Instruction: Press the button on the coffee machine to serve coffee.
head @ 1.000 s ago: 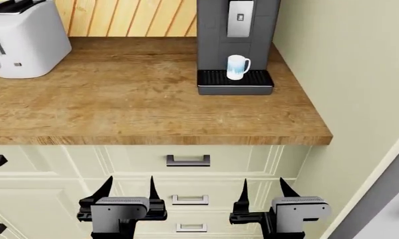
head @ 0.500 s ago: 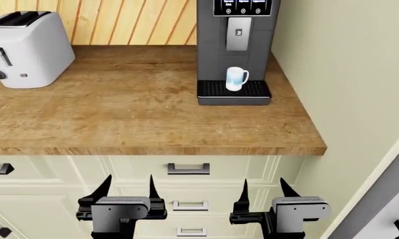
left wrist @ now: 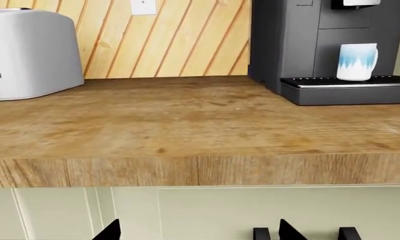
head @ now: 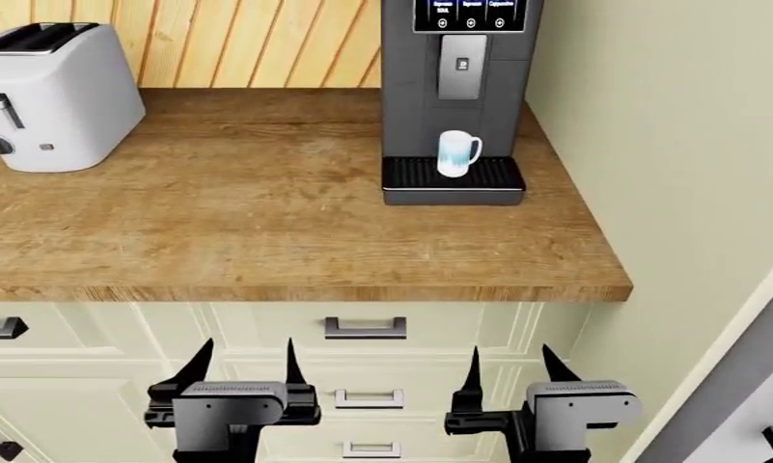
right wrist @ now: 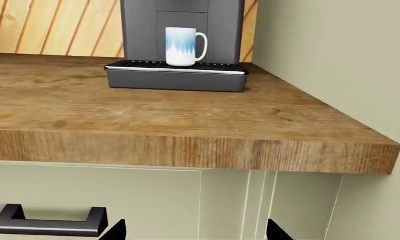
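Button (head: 463, 65) location: front face of the coffee machine (head: 419, 87), on the grey panel just under the lit screen (head: 470, 13) and directly above the mug (head: 457, 152) on the drip tray (head: 419, 177). Machine stands at the back right of the table (head: 258, 222), against the right wall; a white toaster (head: 54, 92) sits well apart at the back left.

Both pincers hang low in front of the drawers, below the table edge — neither near the machine.
- Left pincer (head: 247, 362): fingers spread wide, nothing held.
- Right pincer (head: 509, 368): fingers spread wide, nothing held.

Key relation: the button lies up and forward of both pincers, roughly in line with the right one and off to the right of the left one. Right arm judged nearer, so the better candidate for the press. Button faces the robot, so the push would run straight toward the machine front, after a climb above table height.

View differences: only the head view shows the button and screen. Right wrist view shows 2 finger tips, the mug (right wrist: 183, 46), the tray and the table edge, cut off below the button. Left wrist view shows the toaster (left wrist: 30, 52), the mug (left wrist: 357, 61) and the machine's lower body — button not seen.
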